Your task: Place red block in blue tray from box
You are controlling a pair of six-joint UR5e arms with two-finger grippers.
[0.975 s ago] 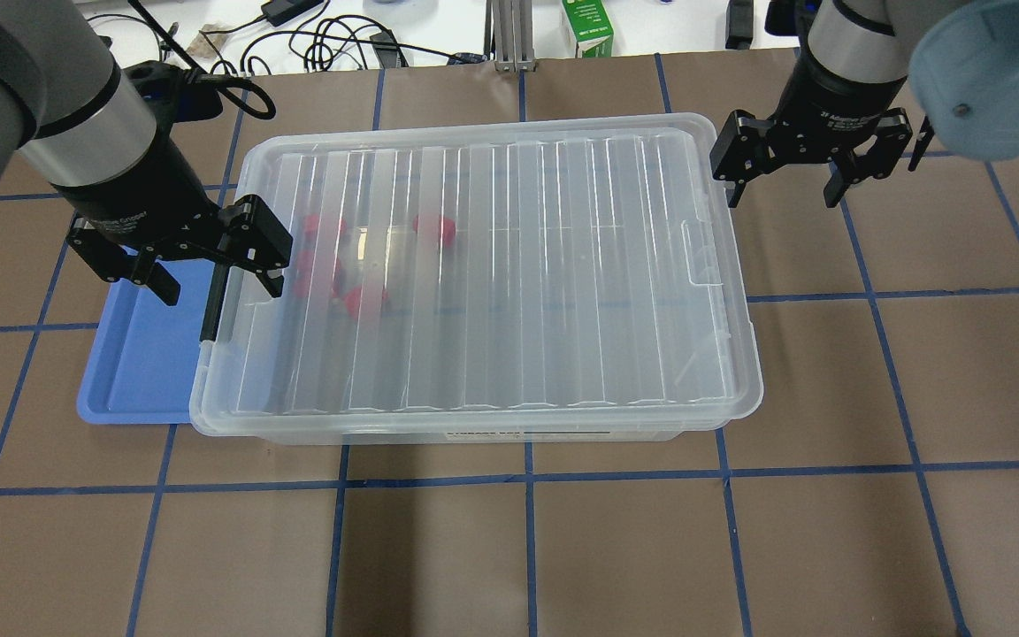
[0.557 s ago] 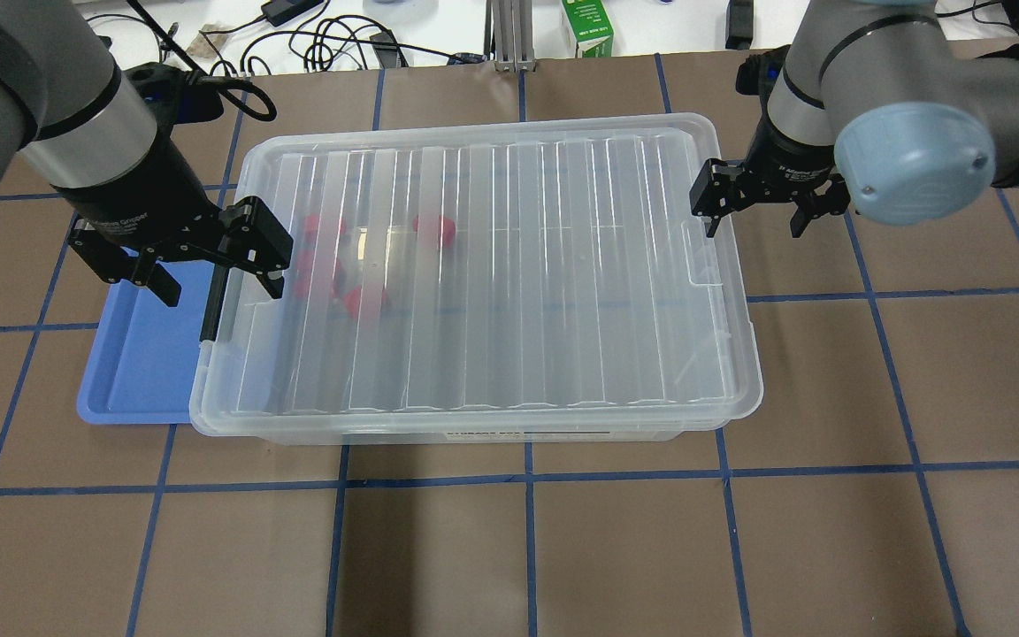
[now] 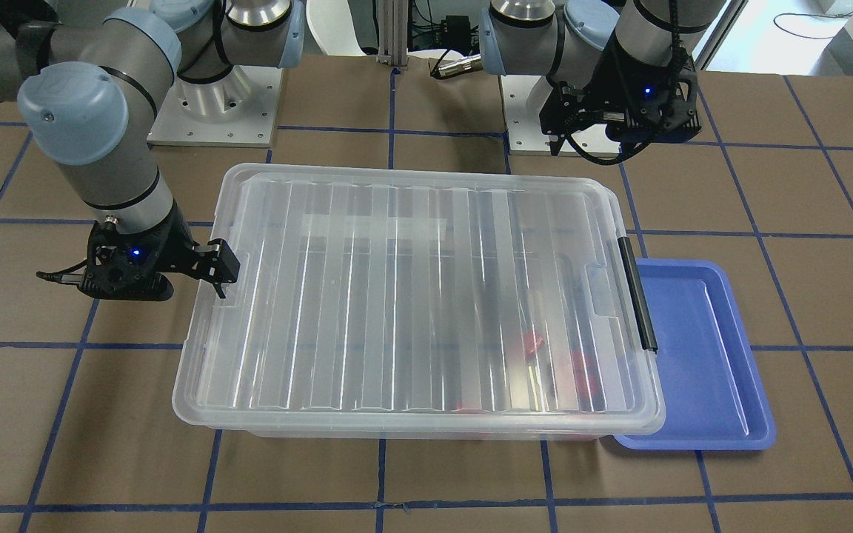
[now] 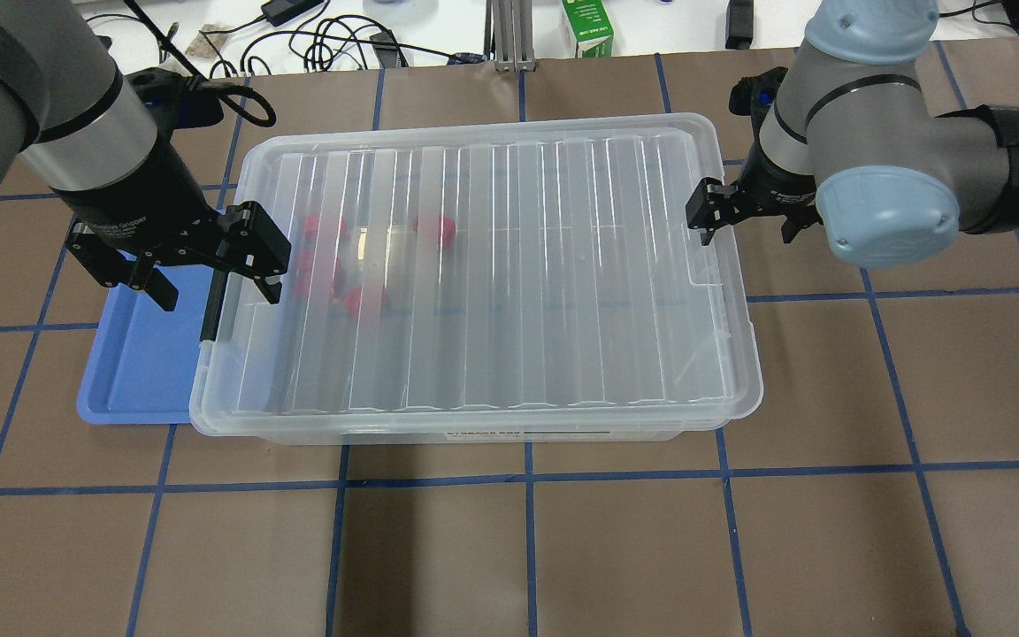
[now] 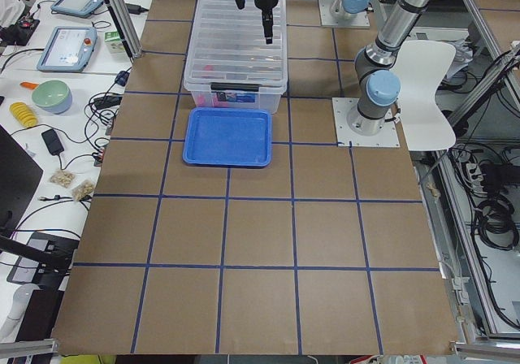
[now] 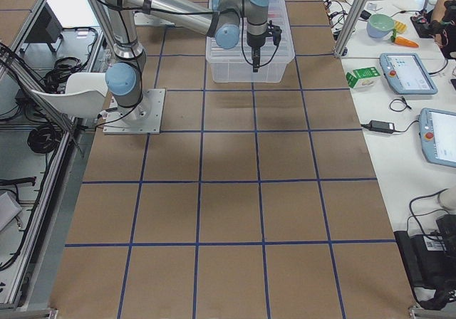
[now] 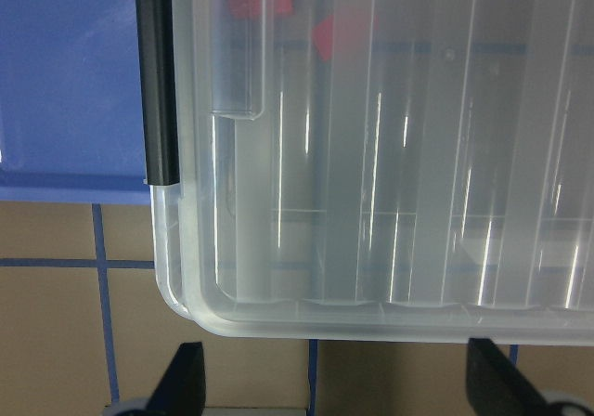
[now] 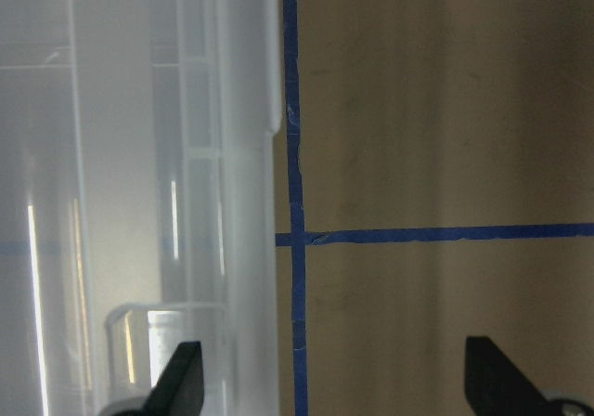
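Note:
The clear box (image 4: 518,265) stands mid-table with its ribbed lid shut. Several red blocks (image 4: 434,228) show blurred through the lid near its left end, also in the front view (image 3: 534,344). The blue tray (image 4: 138,372) lies against the box's left end, partly under its rim, and is empty. My left gripper (image 4: 213,287) is open, hanging by the box's near long edge, clear of the black latch bar (image 4: 210,305). My right gripper (image 4: 747,232) is open at the box's right end, one finger (image 4: 706,228) over the lid's edge; its elbow hides part of it.
A green carton (image 4: 586,26) and cables (image 4: 324,40) lie beyond the table's far edge. The arm bases (image 3: 215,111) stand behind the box. Brown table with blue tape lines (image 4: 527,548) stretches in front of the box.
My right arm has swung in and down toward the box's right end, its gripper still open. My left gripper has barely moved.

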